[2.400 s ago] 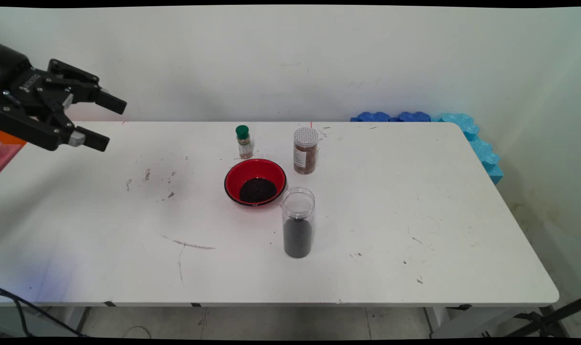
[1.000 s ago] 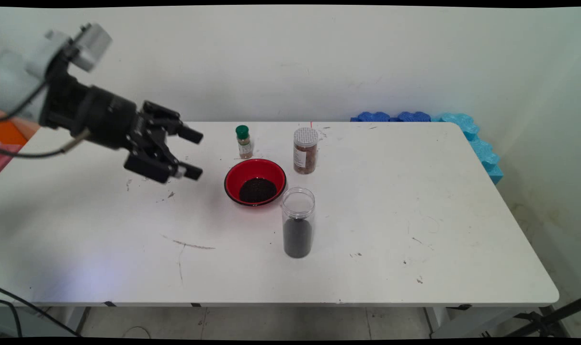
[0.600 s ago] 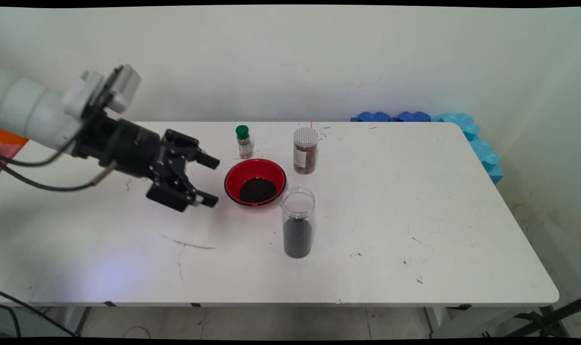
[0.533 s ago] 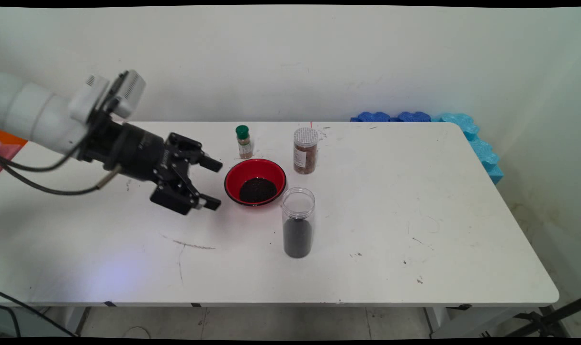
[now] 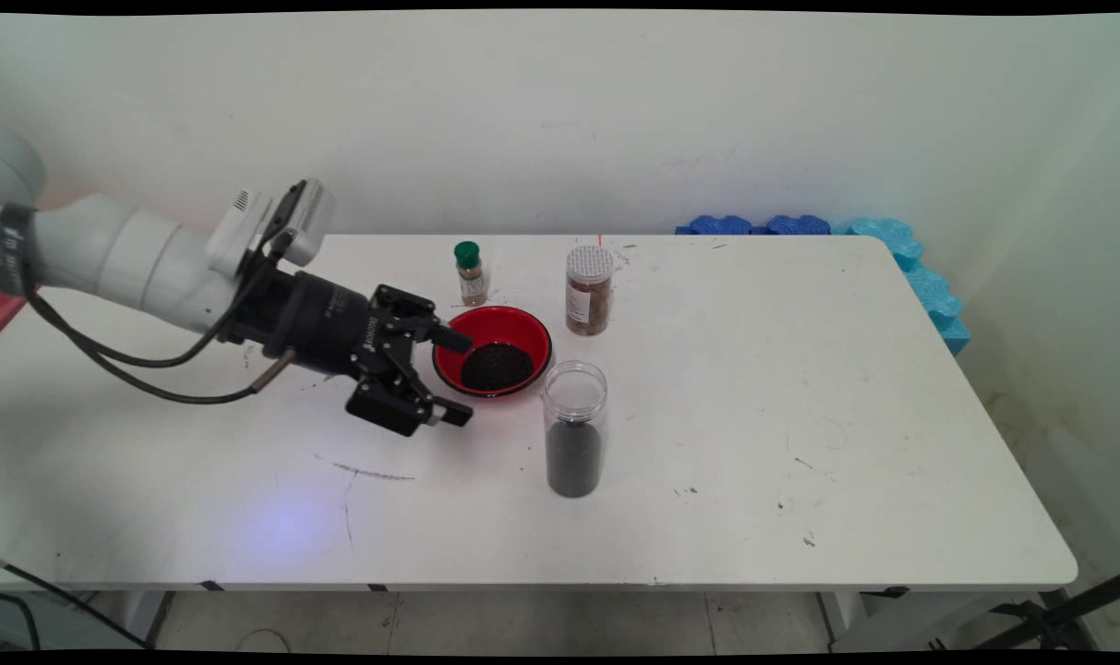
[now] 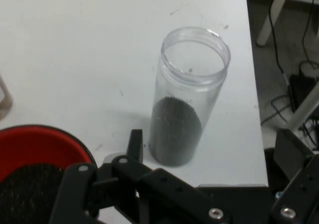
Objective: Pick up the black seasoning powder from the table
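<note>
My black gripper [image 5: 459,377] hangs open and empty just left of the red bowl [image 5: 523,333], its upper finger over the bowl's left rim. The bowl holds a dark granular heap. To its right front stands a clear lidless jar [image 5: 574,428] with dark grains in its lower part. In the hand view this jar [image 6: 187,117] stands upright ahead between the fingers [image 6: 134,145], and the red bowl [image 6: 30,142] sits at the lower left. My gripper [image 6: 212,152] is apart from the jar.
Behind the bowl stand a small green-capped spice bottle [image 5: 470,273] and a taller jar of brown contents with a white lid [image 5: 588,289]. Blue foam pieces [image 5: 892,254] line the table's far right corner. The table's front edge lies close to the right of the jar in the hand view.
The arm has swung in from the upper left, down and rightward across the table, bringing the open gripper up to the bowl's left side. Bowl, jars and bottle have not moved.
</note>
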You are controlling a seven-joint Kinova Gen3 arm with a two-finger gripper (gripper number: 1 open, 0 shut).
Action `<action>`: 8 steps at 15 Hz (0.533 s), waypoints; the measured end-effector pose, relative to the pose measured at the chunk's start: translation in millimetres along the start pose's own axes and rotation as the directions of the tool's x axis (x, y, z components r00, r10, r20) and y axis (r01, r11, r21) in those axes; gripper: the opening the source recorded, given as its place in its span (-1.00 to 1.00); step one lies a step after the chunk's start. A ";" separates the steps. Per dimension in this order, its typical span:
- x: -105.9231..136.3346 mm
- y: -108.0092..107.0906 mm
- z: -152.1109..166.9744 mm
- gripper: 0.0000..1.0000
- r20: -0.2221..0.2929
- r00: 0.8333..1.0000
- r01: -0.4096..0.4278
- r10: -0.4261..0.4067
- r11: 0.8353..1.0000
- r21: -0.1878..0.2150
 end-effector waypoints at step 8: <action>-15.7 -1.5 16.8 1.00 -0.114 0.993 0.017 -0.019 1.000 -0.023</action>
